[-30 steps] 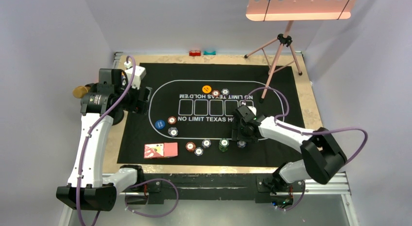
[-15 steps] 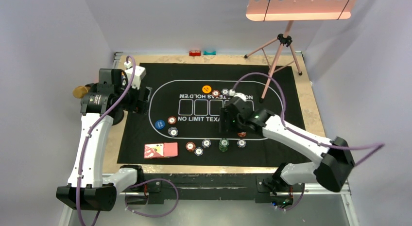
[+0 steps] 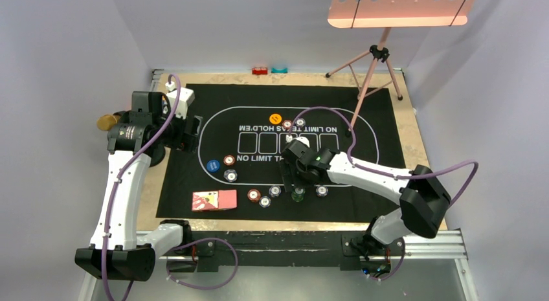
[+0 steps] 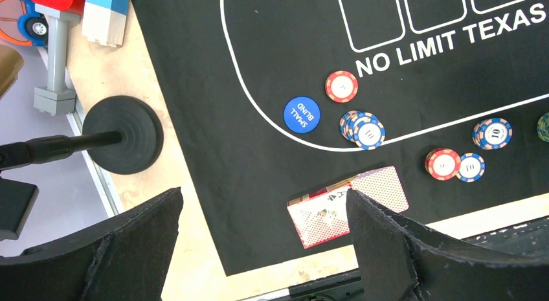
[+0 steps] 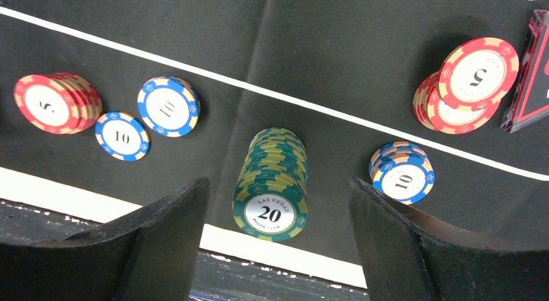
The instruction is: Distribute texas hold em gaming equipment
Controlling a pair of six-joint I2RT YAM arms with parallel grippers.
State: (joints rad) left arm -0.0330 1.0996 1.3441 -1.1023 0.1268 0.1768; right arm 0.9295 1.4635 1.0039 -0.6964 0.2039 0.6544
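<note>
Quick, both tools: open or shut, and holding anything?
Left tool: open, holding nothing.
Right tool: open, one finger on either side of the green chip stack, not gripping it.

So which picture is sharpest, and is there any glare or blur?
Right wrist view: sharpest, the 20 on the tall green chip stack reads clearly. Left wrist view: blue round SMALL BLIND disc legible. Top external view: glowing pink overhead panel, everything smaller, softer.
</note>
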